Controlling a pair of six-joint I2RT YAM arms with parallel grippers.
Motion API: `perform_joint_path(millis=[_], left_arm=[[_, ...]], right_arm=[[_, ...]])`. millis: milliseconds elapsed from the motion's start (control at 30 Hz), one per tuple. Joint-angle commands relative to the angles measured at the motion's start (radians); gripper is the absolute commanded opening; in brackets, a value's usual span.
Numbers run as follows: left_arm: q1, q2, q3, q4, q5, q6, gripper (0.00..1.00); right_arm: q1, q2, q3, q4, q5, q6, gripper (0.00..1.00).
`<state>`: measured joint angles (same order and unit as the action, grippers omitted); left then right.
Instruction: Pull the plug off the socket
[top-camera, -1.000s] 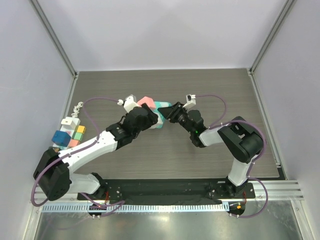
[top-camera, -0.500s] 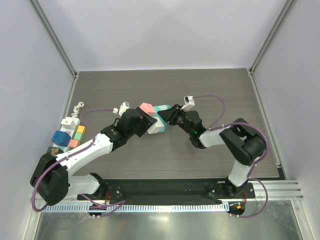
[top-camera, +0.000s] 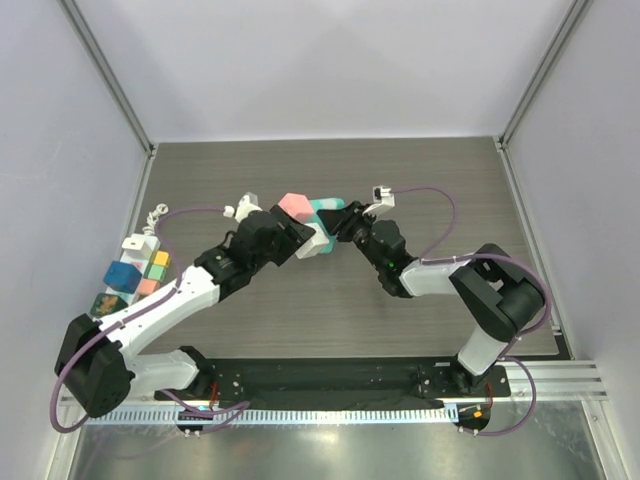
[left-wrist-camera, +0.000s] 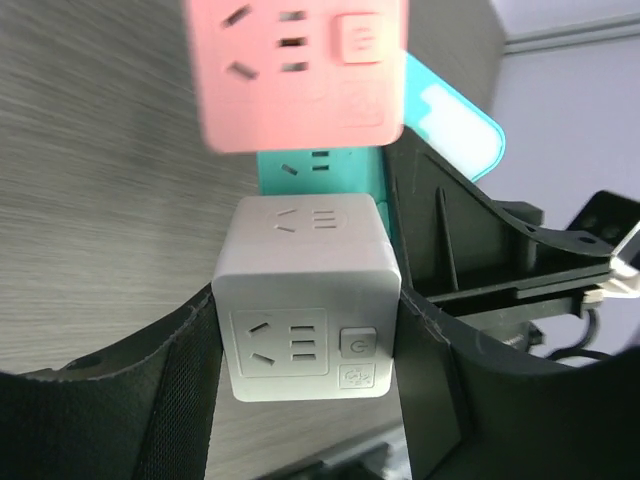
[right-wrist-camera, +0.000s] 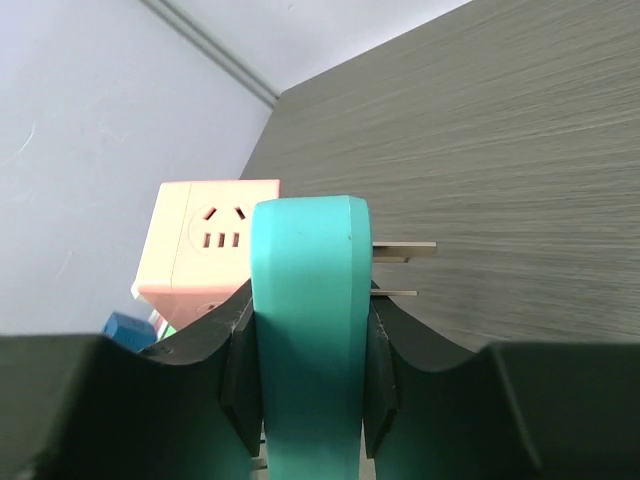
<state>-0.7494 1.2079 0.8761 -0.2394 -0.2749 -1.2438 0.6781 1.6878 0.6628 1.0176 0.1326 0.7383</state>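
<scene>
At the middle of the wood-grain table (top-camera: 430, 180), seen from above, the two arms meet tip to tip. The left gripper (top-camera: 306, 234) is clamped on a white cube socket (top-camera: 317, 243). A pink cube socket (top-camera: 292, 206) sits just beyond it. The right gripper (top-camera: 341, 219) grips a teal plug (top-camera: 324, 208) that lies just beside the pink cube. Whether the teal piece touches either cube cannot be told from this view. By the left wall rests a power strip (top-camera: 138, 243) carrying small blue, yellow, green and pink cubes, with a coiled white cable (top-camera: 157, 213) at its far end.

In the left wrist view, the white cube socket (left-wrist-camera: 305, 300) fills the gap between the black fingers (left-wrist-camera: 150, 390), which press on its two sides. Its outlet faces point toward the camera. The teal plug (left-wrist-camera: 450, 120) lies behind it and the pink cube socket (left-wrist-camera: 295, 70) is above, blurred. Black parts of the right gripper (left-wrist-camera: 500, 270) reach in from the right against the teal piece.

In the right wrist view, the teal plug (right-wrist-camera: 305, 330) stands edge-on, pinched between the two pads (right-wrist-camera: 238, 375). Its metal prongs (right-wrist-camera: 405, 248) stick out bare to the right, over the table (right-wrist-camera: 520, 150). The pink cube socket (right-wrist-camera: 210, 245) is just behind, on the plug's other side.
</scene>
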Motion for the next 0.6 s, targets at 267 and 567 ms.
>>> perform_joint_path(millis=[267, 567], left_arm=[[0.094, -0.174, -0.140, 0.232, 0.346, -0.030, 0.00], [0.197, -0.085, 0.093, -0.242, 0.115, 0.314, 0.00]], right_arm=[[-0.155, 0.084, -0.066, 0.039, 0.068, 0.007, 0.01], [-0.215, 0.043, -0.133, 0.045, 0.038, 0.061, 0.01]])
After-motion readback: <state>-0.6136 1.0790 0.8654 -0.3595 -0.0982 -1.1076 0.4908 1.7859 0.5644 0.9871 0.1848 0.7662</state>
